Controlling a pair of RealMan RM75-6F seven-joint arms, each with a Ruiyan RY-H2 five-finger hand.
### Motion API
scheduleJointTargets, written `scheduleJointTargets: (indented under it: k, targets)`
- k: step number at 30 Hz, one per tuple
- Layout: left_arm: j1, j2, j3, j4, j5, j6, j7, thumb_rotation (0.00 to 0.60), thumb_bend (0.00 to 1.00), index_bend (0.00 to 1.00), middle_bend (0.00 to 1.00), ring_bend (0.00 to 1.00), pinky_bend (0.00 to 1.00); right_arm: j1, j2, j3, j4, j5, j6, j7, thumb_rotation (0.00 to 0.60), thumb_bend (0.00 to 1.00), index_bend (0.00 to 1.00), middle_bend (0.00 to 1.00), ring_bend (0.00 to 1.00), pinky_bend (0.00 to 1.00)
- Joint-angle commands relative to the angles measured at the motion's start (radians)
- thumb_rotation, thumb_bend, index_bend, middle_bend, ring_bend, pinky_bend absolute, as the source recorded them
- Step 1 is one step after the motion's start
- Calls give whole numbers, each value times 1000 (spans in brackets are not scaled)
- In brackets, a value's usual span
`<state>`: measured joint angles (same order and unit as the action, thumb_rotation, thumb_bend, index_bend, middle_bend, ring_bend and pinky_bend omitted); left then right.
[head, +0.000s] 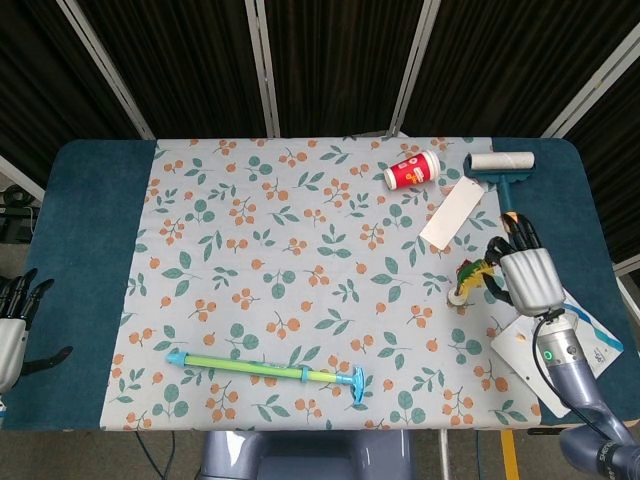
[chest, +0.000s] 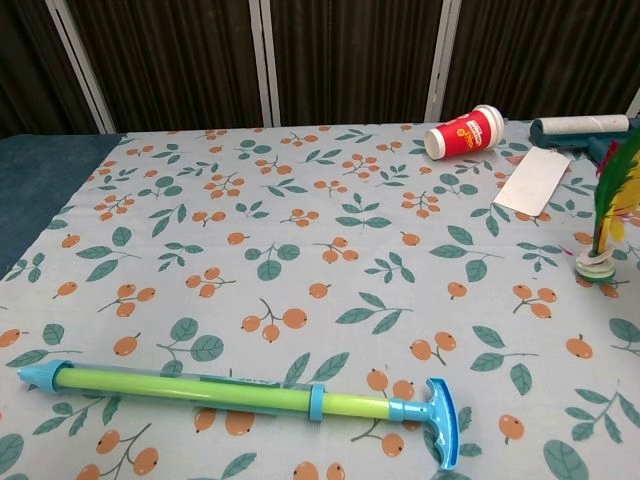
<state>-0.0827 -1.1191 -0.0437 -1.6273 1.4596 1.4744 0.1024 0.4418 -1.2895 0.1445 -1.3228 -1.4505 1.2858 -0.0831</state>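
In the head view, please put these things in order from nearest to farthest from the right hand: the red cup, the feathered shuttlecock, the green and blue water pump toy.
1. Feathered shuttlecock: just beside the right hand, on its left in the picture.
2. Red cup: lying on its side near the far edge of the cloth.
3. Green and blue water pump toy: at the near edge, well to the left.

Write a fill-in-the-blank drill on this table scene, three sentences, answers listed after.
1. The right hand holds the feathers of the ___, whose base rests on the cloth.
2. The red paper cup lies on its ___.
3. The green and blue water pump toy lies near the cloth's ___ edge.

Answers: shuttlecock; side; front
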Motion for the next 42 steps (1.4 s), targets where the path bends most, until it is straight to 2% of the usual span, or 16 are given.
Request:
scheduleJointTargets:
  k: [1,4,9,14,21,31,38,42]
  targets:
    - [0,0,0,0,0,1,1,550,143,111,0,0,0,-10,8,-1,-5,7,6,-1,600,346,628,360,12,0]
    - [1,-1,0,0,0,1,1,552,143,112,0,0,0,-28,18,-4,-17,20,13,-3,600,345,598,335,9,0]
    - [0,-1,0,-1,0,1,3,554,144,112,0,0,0,-52,36,-16,-35,31,18,-9,600,346,490,268,0,0]
    - [1,-1,0,-1,0,2,2,555,144,111,0,0,0,-64,46,-15,-43,47,18,-11,600,345,430,244,0,0]
    - [1,-1,0,0,1,2,1,553,144,111,0,0,0,-81,54,-5,-52,73,24,-16,600,334,250,181,0,0]
    - [1,0,1,0,1,1,-1,556,144,111,0,0,0,-132,76,-5,-73,78,79,16,600,325,205,139,0,0]
    - [1,1,1,-1,2,1,-2,552,144,112,0,0,0,-179,85,-40,-55,-6,170,35,600,287,115,8,0,0]
    - [1,0,0,0,1,3,-1,552,144,112,0,0,0,-193,76,-50,-30,-69,235,46,600,249,80,0,0,0]
